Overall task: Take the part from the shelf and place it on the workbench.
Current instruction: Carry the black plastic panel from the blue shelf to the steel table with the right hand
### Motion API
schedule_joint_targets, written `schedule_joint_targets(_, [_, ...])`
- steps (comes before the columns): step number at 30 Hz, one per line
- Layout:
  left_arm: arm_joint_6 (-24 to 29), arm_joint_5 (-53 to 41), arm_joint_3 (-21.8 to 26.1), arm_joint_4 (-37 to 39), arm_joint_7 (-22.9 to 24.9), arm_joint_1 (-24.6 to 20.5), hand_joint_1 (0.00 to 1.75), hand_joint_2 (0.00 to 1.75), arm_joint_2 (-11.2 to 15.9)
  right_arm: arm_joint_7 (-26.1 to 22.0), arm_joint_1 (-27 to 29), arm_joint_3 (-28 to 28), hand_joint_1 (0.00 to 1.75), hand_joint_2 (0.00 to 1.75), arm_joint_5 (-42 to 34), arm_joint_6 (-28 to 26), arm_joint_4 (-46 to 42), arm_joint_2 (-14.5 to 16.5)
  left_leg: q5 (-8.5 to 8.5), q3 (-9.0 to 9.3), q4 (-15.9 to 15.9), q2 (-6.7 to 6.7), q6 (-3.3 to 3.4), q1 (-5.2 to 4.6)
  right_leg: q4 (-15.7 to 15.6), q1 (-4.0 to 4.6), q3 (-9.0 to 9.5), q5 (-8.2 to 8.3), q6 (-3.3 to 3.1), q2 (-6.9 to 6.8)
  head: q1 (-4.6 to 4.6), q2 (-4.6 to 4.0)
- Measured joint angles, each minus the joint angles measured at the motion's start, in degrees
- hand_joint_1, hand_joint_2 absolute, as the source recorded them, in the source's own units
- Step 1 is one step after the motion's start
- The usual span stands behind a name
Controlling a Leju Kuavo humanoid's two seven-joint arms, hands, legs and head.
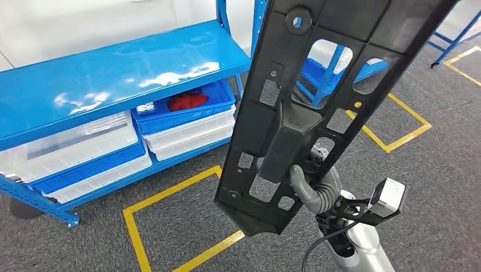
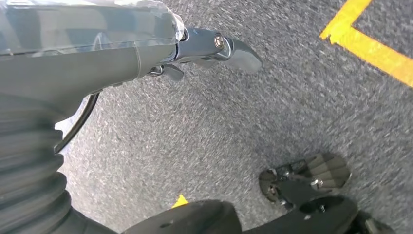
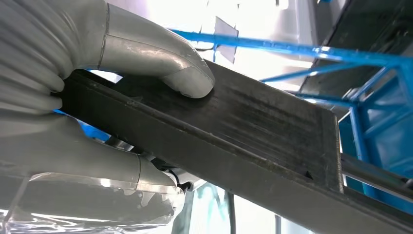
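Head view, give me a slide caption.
Right hand holds the black part upright beside the blue shelf.

The right hand (image 1: 316, 190) is matte grey with thick rounded fingers, joined to a silver tubular forearm (image 1: 363, 249). A small silver-and-black camera block (image 1: 388, 197) sits on a black bracket at the wrist, trailing a black cable (image 1: 313, 249). The left hand (image 2: 146, 53) has a grey ribbed cover, clear plastic wrap, dark fingers (image 2: 229, 48) and a bright screw (image 2: 219, 42)
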Motion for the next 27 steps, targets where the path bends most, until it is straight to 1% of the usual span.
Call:
schedule_joint_targets(1, [-0.1,0.0,0.0,0.0,-0.2,0.0,0.00,1.75,0.0,0.1,0.2,-0.1,1.75,1.75,-0.2,0.0,0.0,-0.1,-0.06,0.01,0.0,0.70,0.00,-0.03,1.5,-0.14,-0.80,-0.06,0.11,-0.26,0.00,0.00])
schedule_joint_targets(2, [-0.1,0.0,-0.1,0.0,-0.4,0.0,0.00,1.75,0.0,0.3,0.3,-0.1,1.75,1.75,-0.5,0.0,-0.1,-0.1,-0.11,0.03,0.0,1.35,-0.05,-0.03,0.8,-0.23,-0.49,0.87,0.14,-0.48,0.00,0.00])
schedule_joint_targets(3, [-0.1,0.0,-0.1,0.0,-0.7,0.0,0.00,1.75,0.0,0.4,0.3,-0.2,1.75,1.75,-0.7,0.0,-0.3,-0.2,-0.18,0.12,0.0,1.97,-0.14,-0.04,-2.1,-0.27,1.07,2.66,0.07,-0.89,0.00,0.00])
schedule_joint_targets(4, [-0.1,0.0,-0.2,0.0,-1.0,-0.1,0.00,1.75,0.0,0.6,0.3,-0.2,1.75,1.75,-0.9,0.1,-0.5,-0.3,-0.27,0.26,0.0,2.51,-0.28,-0.06,-6.4,-0.19,3.36,4.51,-0.13,-1.86,0.00,0.00])
schedule_joint_targets(5, [0.1,0.2,-0.2,0.0,-1.4,-0.1,0.00,1.75,0.0,0.7,0.2,-0.3,1.75,1.75,-1.0,0.2,-0.7,-0.3,-0.41,0.37,0.0,3.01,-0.51,-0.19,-10.2,0.07,5.40,5.83,-0.47,-2.88,0.00,0.00])
schedule_joint_targets(6, [0.3,0.3,-0.3,0.0,-1.7,-0.2,0.00,1.75,-0.1,0.9,0.1,-0.3,1.75,1.75,-1.1,0.5,-0.9,-0.3,-0.52,0.47,0.0,3.45,-0.78,-0.29,-13.0,0.34,6.83,6.59,-0.88,-3.61,0.00,0.00])
schedule_joint_targets(7, [0.5,0.5,-0.3,0.0,-2.0,-0.2,0.00,1.75,-0.1,1.0,0.1,-0.3,1.75,1.75,-1.1,0.8,-1.1,-0.3,-0.62,0.55,0.0,3.87,-1.09,-0.38,-14.2,0.63,7.38,6.70,-1.30,-3.96,0.00,0.00])
schedule_joint_targets(8, [0.7,0.7,-0.3,0.0,-2.1,-0.3,0.00,1.75,-0.2,1.0,0.1,-0.3,1.75,1.75,-1.1,1.0,-1.2,-0.3,-0.68,0.62,-0.1,4.34,-1.43,-0.42,-14.4,0.85,7.27,6.63,-1.69,-3.56,-0.01,0.00])
schedule_joint_targets(9, [0.8,0.7,-0.3,0.0,-2.1,-0.4,0.00,1.75,-0.2,1.1,0.1,-0.3,1.75,1.75,-1.1,1.2,-1.2,-0.3,-0.73,0.76,-0.1,4.72,-1.78,-0.42,-14.5,0.85,7.20,6.74,-2.06,-2.92,-0.01,0.00])
schedule_joint_targets(10, [0.9,0.8,-0.3,0.0,-2.1,-0.5,0.00,1.75,-0.2,1.1,0.1,-0.3,1.75,1.75,-1.1,1.3,-1.3,-0.3,-1.02,0.81,0.1,4.41,-2.11,-0.34,-14.7,0.76,7.25,6.90,-2.44,-2.37,-0.02,0.00])
schedule_joint_targets(11, [0.9,0.8,-0.3,0.0,-2.2,-0.5,0.00,1.75,-0.3,1.2,0.1,-0.3,1.75,1.75,-1.1,1.4,-1.4,-0.3,-1.85,0.50,1.1,3.48,-2.33,-0.26,-15.0,0.62,7.35,7.09,-2.86,-1.86,-0.02,0.00])
schedule_joint_targets(12, [1.0,0.8,-0.3,0.0,-2.2,-0.5,0.00,1.75,-0.3,1.2,0.0,-0.3,1.75,1.75,-1.1,1.4,-1.4,-0.2,-3.28,-0.35,3.2,2.20,-2.48,-0.20,-15.3,0.46,7.46,7.27,-3.21,-1.34,-0.02,0.00])
schedule_joint_targets(13, [1.0,0.8,-0.3,0.0,-2.2,-0.4,0.00,1.75,-0.3,1.2,0.0,-0.3,1.75,1.75,-1.1,1.5,-1.5,-0.2,-5.20,-1.84,6.6,0.77,-2.54,-0.10,-15.4,0.39,7.51,7.36,-3.46,-0.83,-0.02,0.00])
schedule_joint_targets(14, [1.0,0.9,-0.3,0.0,-2.3,-0.3,0.00,1.75,-0.3,1.3,-0.1,-0.3,1.75,1.75,-1.1,1.6,-1.5,-0.1,-7.19,-3.75,10.7,-0.06,-2.55,-0.10,-15.4,0.43,7.48,7.39,-3.61,-0.25,-0.02,0.00])
schedule_joint_targets(15, [1.0,0.9,-0.3,0.0,-2.3,-0.3,0.00,1.75,-0.3,1.3,-0.1,-0.3,1.75,1.75,-1.1,1.6,-1.5,-0.1,-8.56,-5.50,14.4,-0.42,-2.58,-0.11,-15.4,0.50,7.45,7.39,-3.67,0.40,-0.02,0.00])
schedule_joint_targets(16, [1.0,1.0,-0.2,0.0,-2.3,-0.3,0.00,1.75,-0.3,1.3,0.0,-0.3,1.75,1.75,-1.0,1.6,-1.5,-0.1,-8.94,-6.61,16.6,-0.56,-2.60,-0.13,-15.3,0.57,7.44,7.39,-3.70,1.07,-0.02,0.00])
schedule_joint_targets(17, [1.0,1.0,-0.2,0.0,-2.3,-0.3,0.00,1.75,-0.3,1.4,0.0,-0.3,1.75,1.75,-1.0,1.6,-1.5,-0.1,-8.08,-6.67,16.5,-0.61,-2.56,-0.13,-15.2,0.61,7.44,7.38,-3.70,1.80,-0.02,0.00])
schedule_joint_targets(18, [1.0,1.0,-0.2,0.0,-2.3,-0.4,0.00,1.75,-0.3,1.4,0.1,-0.3,1.75,1.75,-1.0,1.7,-1.5,-0.1,-6.19,-5.62,14.0,-0.77,-2.46,-0.12,-15.0,0.61,7.45,7.36,-3.66,2.57,-0.02,0.00])
schedule_joint_targets(19, [1.0,0.9,-0.2,0.0,-2.3,-0.3,0.00,1.75,-0.3,1.4,0.1,-0.3,1.75,1.75,-1.0,1.7,-1.5,-0.1,-3.82,-3.90,10.1,-1.38,-2.30,-0.11,-14.8,0.59,7.43,7.31,-3.58,3.34,-0.02,0.00])
schedule_joint_targets(20, [0.9,0.9,-0.2,0.0,-2.2,-0.2,0.00,1.75,-0.3,1.4,0.1,-0.3,1.75,1.75,-1.0,1.7,-1.5,-0.1,-2.05,-2.16,6.0,-2.55,-2.11,-0.04,-14.5,0.65,7.30,7.22,-3.41,4.07,-0.02,0.00])
schedule_joint_targets(21, [0.9,0.7,-0.2,0.0,-2.0,-0.1,0.00,1.75,-0.3,1.5,0.1,-0.3,1.75,1.75,-0.8,1.6,-1.5,-0.1,-1.00,-0.86,3.0,-3.58,-1.97,0.03,-14.2,0.64,7.09,7.18,-3.17,4.77,-0.02,0.00])
schedule_joint_targets(22, [0.7,0.6,-0.2,0.0,-1.7,0.1,0.00,1.75,-0.3,1.6,0.3,-0.3,1.75,1.75,-0.5,1.5,-1.5,-0.1,-0.68,-0.19,1.3,-4.38,-1.84,0.00,-14.0,0.56,6.83,7.16,-2.84,5.35,-0.02,0.00])
schedule_joint_targets(23, [0.5,0.4,-0.3,0.0,-1.4,0.2,0.00,1.75,-0.2,1.7,0.7,-0.3,1.75,1.75,-0.2,1.4,-1.6,-0.1,-0.89,0.02,0.8,-4.62,-1.66,-0.07,-14.0,0.47,6.60,7.24,-2.43,5.89,-0.02,0.00])
schedule_joint_targets(24, [0.3,0.1,-0.3,0.0,-1.0,0.2,0.00,1.75,-0.2,1.7,1.1,-0.3,1.75,1.75,0.2,1.2,-1.8,-0.1,-0.79,0.12,0.6,-4.14,-1.41,-0.10,-14.0,0.36,6.47,7.38,-2.00,6.43,-0.02,0.00])
schedule_joint_targets(25, [0.0,-0.1,-0.4,0.0,-0.7,0.3,0.00,1.75,-0.3,1.8,1.5,-0.3,1.75,1.75,0.6,1.0,-1.9,-0.1,-0.59,0.28,0.3,-3.53,-1.05,-0.07,-14.1,0.25,6.40,7.43,-1.64,6.49,-0.02,0.00])
schedule_joint_targets(26, [-0.3,-0.3,-0.4,0.0,-0.4,0.3,0.00,1.75,-0.3,1.9,1.9,-0.4,1.75,1.75,0.8,0.8,-2.1,-0.1,-0.34,0.47,0.0,-2.95,-0.68,0.04,-13.6,0.29,6.17,7.12,-1.32,5.69,-0.01,0.00])
schedule_joint_targets(27, [-0.4,-0.4,-0.5,0.0,-0.2,0.5,0.00,1.75,-0.4,1.9,2.1,-0.4,1.75,1.75,1.0,0.7,-2.2,-0.1,-0.13,0.63,-0.4,-2.26,-0.35,0.16,-12.3,0.34,5.50,6.23,-1.02,4.34,-0.01,0.00])
